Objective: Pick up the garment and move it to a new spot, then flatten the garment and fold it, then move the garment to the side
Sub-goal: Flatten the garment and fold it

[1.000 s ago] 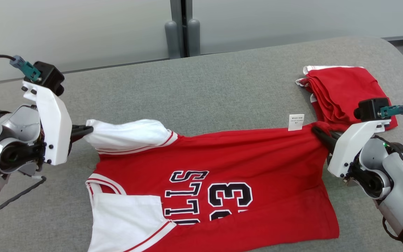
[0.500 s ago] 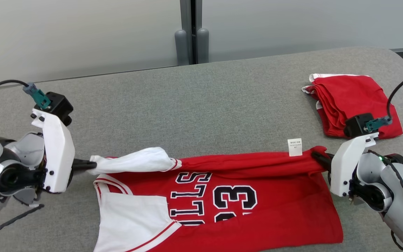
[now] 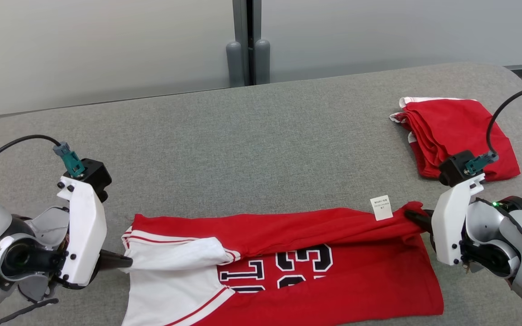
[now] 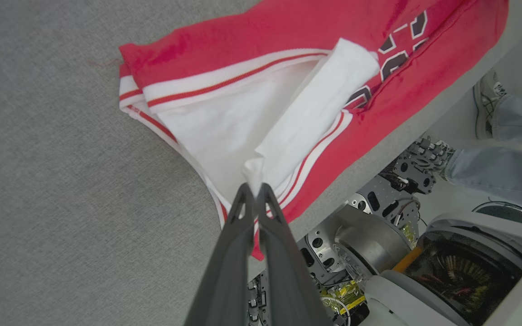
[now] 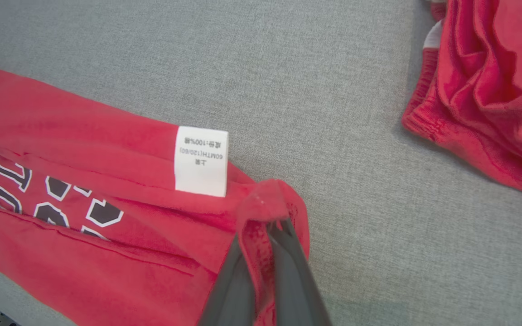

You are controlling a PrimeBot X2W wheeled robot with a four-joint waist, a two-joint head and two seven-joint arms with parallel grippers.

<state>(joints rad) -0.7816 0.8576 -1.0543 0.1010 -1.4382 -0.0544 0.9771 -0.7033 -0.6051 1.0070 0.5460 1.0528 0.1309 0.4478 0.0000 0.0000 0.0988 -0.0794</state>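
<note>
Surface: table (image 3: 261, 136) — grey, felt-like top with a rounded far right corner.
Front middle: garment (image 3: 315, 226) — a red jersey with white sleeves and dark lettering. Its far edge is folded over toward the near side, covering part of the lettering.
Tag: white care tag (image 3: 381, 208) at the fold's right end.
Far right: folded red cloth (image 3: 460, 131), white trim at its far edge, well apart from the garment.

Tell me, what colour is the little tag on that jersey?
White with dark print; the tag shows best in the right wrist view.
</note>
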